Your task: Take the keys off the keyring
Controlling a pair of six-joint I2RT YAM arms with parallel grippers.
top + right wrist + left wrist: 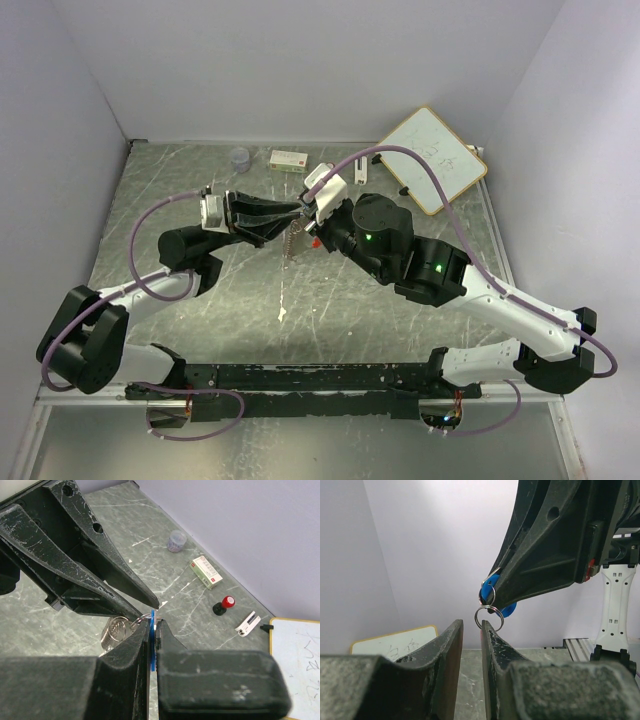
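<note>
My right gripper (153,622) is shut on the flat blue-headed key (151,645), held edge-on between its pads above the table. A silver keyring (475,617) hangs from that key (509,611). The silver coiled cord dangles from the rings and hangs below both grippers in the top view (291,243). My left gripper (471,623) faces the right one tip to tip. Its jaws stand a narrow gap apart, with one fingertip (486,627) at the ring's loop. Nothing shows clamped between them. In the top view the left gripper (298,210) and right gripper (312,208) meet mid-table.
A red-and-black knob (225,604), a white clip (247,623), a small green-and-white box (206,572) and a small clear cup (175,541) lie at the far side. A whiteboard (432,160) lies at the far right. A small white scrap (283,313) lies mid-table.
</note>
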